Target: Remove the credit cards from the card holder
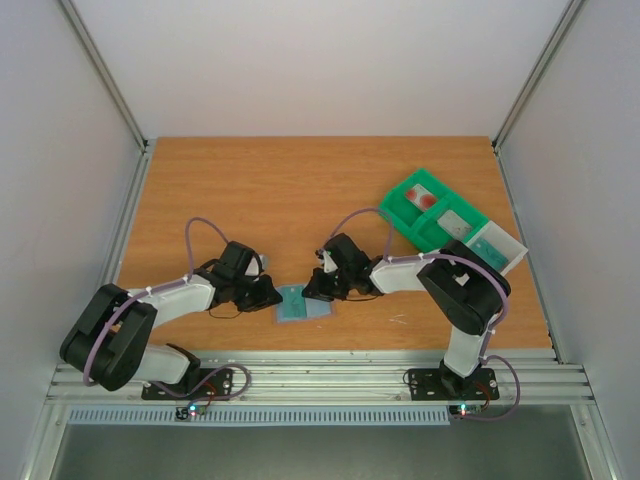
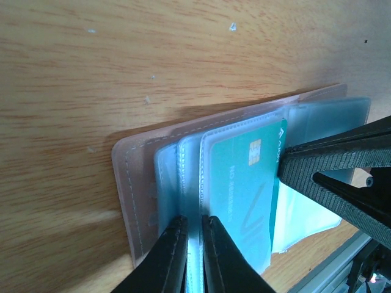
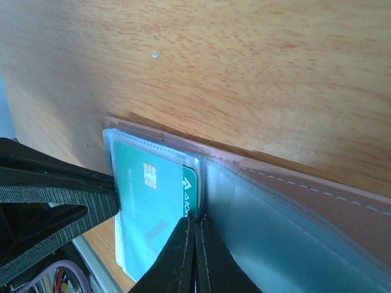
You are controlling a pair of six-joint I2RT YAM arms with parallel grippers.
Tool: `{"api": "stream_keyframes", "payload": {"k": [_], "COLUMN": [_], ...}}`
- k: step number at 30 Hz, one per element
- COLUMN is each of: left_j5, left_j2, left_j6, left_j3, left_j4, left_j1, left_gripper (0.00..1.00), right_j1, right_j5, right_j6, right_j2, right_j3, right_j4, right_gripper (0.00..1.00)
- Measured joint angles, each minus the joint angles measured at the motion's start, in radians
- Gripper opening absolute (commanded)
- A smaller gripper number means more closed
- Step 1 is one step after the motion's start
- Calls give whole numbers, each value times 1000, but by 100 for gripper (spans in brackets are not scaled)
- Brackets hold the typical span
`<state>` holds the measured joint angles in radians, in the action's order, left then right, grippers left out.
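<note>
Teal-green card (image 2: 241,195) sits in a clear sleeve of the card holder (image 2: 131,183). The holder lies spread flat on the bench (image 2: 122,61), near its front edge, between the two arms.

Card looks thin, light, stiff plastic with slick faces. Best taken by its exposed edge and slid out along the sleeve. Sleeves look soft and floppy, likely to drag along unless pinned.

Left hand (image 2: 195,223) narrow, nipped on a clear sleeve leaf just beside the card. Right hand (image 3: 196,223) closed tight, tips at the card's edge by the fold; cannot tell whether the card is actually pinched.

Print: gold chip, white triangle logo with small letters, a number line. Only some of the lettering is sharp enough to read.

Green tray (image 1: 392,212) well apart at far right, red card (image 1: 427,198) and grey card (image 1: 456,222) in its compartments.
</note>
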<state>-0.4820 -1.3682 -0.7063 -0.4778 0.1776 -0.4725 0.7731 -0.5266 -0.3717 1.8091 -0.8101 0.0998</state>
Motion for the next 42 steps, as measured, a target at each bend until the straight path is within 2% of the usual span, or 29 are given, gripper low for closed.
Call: {"api": "stream_keyframes", "payload": {"k": [10,14,22,25,30,42], "left_j5": [7,17,19,19,19,24], "left_j2": [2,8,8,8,8,8], "left_j6": [4,4,4,4,4,3], "left_j3": [0,2,2,2,2,2], "left_j4": [4,6,7,7,8,10], "left_j1": [0,0,0,0,0,0], "left_gripper": [8,8,7,6,6,6], "right_j1": [-35,-41,-39,-38,-36,-51], "right_j5": [-24,-37,-78,-80,-82,-69], "right_j6": [-14,-18,-35,-34,-29,-6], "right_j2": [-10,-14,19,23,31,-25], "right_j3": [16,19,22,16,10,26], "right_j4": [13,28,76,72,72,35], "right_gripper": [1,13,15,14,2,1]}}
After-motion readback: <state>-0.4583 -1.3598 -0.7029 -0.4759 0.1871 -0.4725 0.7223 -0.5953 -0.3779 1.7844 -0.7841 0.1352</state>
